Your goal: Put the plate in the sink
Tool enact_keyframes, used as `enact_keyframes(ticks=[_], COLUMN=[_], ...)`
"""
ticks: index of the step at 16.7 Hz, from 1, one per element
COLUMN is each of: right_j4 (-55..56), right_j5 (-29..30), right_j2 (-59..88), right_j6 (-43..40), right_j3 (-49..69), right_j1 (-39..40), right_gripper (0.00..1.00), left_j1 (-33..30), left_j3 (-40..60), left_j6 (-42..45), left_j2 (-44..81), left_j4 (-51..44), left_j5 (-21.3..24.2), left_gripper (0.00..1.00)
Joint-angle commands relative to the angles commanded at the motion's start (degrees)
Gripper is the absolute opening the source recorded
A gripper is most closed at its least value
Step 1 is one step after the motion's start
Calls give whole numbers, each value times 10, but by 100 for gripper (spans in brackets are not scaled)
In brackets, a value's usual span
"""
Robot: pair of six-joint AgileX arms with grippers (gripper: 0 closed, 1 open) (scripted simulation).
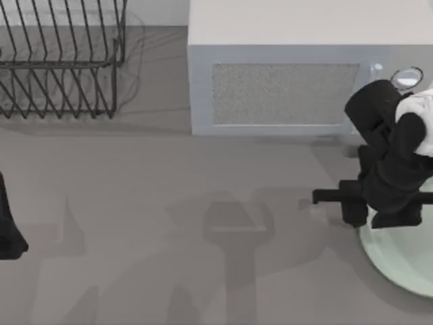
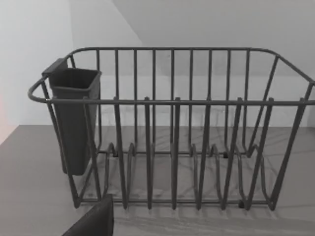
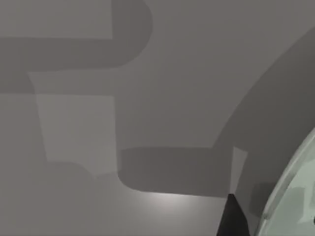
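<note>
Plate (image 1: 406,261): smooth, round, pale mint; right claw (image 1: 358,210) over rim.

We see soft, even light from above on the grey table (image 1: 169,223). Broad arm-shaped shadows spread across its centre, crisp at their edges. The dish rack (image 1: 61,61) at ten o'clock throws thin, faint shadow lines. A pale glow brightens the table in our right wrist view.

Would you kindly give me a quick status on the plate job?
Right gripper over plate's near-left rim, grip unconfirmed. Left arm parked at table's left edge. Plate flat on table, front of microwave.
</note>
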Motion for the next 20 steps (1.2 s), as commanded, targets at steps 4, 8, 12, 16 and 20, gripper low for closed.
enact_keyframes(ticks=[4,8,12,16,20], right_j4=[-40,-177,-382,-532,-584], right_j5=[3,7,7,2,-1], right_j2=[2,3,-5,-19,-29], right_j6=[16,42,42,14,-7], right_j3=[40,174,362,505,555], right_j1=[27,72,73,29,-7], right_gripper=[0,0,0,0,0], left_j1=[0,0,0,0,0], left_j3=[0,0,0,0,0], left_j6=[0,0,0,0,0], left_j2=[0,0,0,0,0], left_j4=[0,0,0,0,0], left_j5=[0,0,0,0,0], left_gripper=[100,100,100,100,100])
